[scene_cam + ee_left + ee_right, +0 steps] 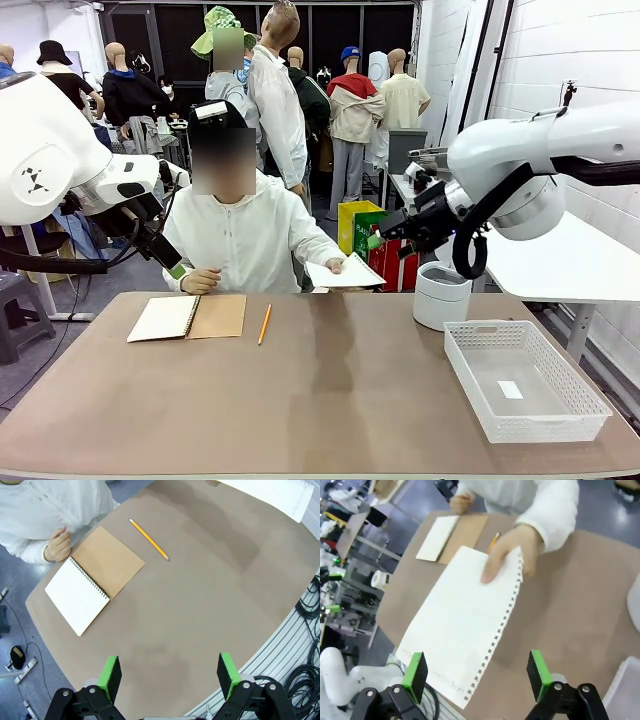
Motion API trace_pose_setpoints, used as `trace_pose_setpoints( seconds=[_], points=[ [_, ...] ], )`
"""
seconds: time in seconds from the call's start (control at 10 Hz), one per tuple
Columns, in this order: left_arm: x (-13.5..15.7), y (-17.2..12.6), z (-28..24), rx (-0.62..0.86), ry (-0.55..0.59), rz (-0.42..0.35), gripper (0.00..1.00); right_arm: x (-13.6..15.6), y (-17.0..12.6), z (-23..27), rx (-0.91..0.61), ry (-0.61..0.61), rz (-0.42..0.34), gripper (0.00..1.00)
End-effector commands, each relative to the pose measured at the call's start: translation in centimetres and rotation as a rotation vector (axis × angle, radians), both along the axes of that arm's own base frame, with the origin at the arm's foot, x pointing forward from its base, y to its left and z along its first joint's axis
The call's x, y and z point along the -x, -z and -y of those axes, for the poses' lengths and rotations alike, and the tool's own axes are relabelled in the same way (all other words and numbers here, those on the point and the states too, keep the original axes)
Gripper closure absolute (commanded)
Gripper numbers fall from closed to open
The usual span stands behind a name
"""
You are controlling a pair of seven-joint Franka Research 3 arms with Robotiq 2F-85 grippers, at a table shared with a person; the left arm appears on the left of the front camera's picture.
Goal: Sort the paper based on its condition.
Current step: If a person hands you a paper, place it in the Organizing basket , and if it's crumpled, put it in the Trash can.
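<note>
Person at the far side of the table (330, 400) is holding one sheet of the paper (465, 630) out in one hand (507, 555), up in the air over the far edge, pointed at the right arm. The sheet looks flat and smooth, with a row of torn spiral holes down one long side.

The right end effector (477, 672) is lifted off the table just beside the near end of that sheet, fingers wide apart and gripping nothing. From its wrist cam the sheet's near end sits between the two green pads (415, 675), but I can't tell if it's actually touching either one.

The left end effector (170, 672) hangs above the left part of the table, also spread wide with nothing in it.

Other stuff on the table:
- a spiral notebook (190, 317) lying open on the far left, brown cover flipped to the side, blank page up
- a yellow pencil (264, 324) just beside it
- the person's other hand (200, 281), a loose fist at the edge right behind the notebook
- a white plastic basket (466, 385) on the right with a small white slip on its floor
- a white round tub (441, 295) just behind the basket
</note>
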State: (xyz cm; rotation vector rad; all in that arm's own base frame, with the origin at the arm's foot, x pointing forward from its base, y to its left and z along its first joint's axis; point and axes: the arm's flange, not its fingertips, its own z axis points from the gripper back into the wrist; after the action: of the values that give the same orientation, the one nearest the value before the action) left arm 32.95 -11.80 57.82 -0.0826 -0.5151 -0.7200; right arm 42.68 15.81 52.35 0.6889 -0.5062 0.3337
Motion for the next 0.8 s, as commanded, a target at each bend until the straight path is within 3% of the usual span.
trace_pose_setpoints(
  seconds=[0.0,0.1,0.2,0.7],
  points=[
    [0.0,-0.1,-0.1,0.013,0.014,-0.005,0.0,0.2,1.1,-0.4,-0.031,0.003,-0.087,0.0],
    [0.0,-0.1,-0.1,0.013,0.014,-0.005,0.0,0.4,1.2,-0.6,-0.023,-0.029,-0.091,0.0],
    [0.0,-0.1,-0.1,0.013,0.014,-0.005,0.0,-0.2,1.0,0.3,-0.011,0.007,-0.047,0.0],
    [0.0,-0.1,-0.1,0.013,0.014,-0.005,0.0,-0.1,0.9,0.5,0.011,0.01,-0.057,0.0]
  ],
)
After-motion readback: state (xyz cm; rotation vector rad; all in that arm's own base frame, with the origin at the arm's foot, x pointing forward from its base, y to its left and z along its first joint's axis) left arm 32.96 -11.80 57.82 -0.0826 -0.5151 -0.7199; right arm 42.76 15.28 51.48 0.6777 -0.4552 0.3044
